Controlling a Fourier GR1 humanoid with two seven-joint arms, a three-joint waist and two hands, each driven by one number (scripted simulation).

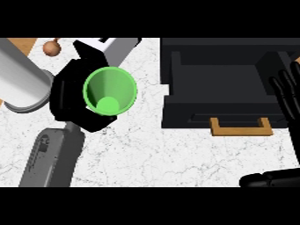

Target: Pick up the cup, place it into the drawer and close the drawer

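Left hand (pixel 67 94) curled round green cup (pixel 110 91), held over marble counter (pixel 165 154), left of open black drawer (pixel 227 83) w/ wooden handle (pixel 241 126). Right hand (pixel 298 99) fingers straight, holding nothing, at right edge.

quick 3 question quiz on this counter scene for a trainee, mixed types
1. True or false: the green cup lies inside the drawer.
2. Which hand is curled round the cup? A) left hand B) right hand
3. Fill in: the drawer's tan handle shows the drawer is ____.

Key: 1 false, the cup is held over the counter; 2 A; 3 open.
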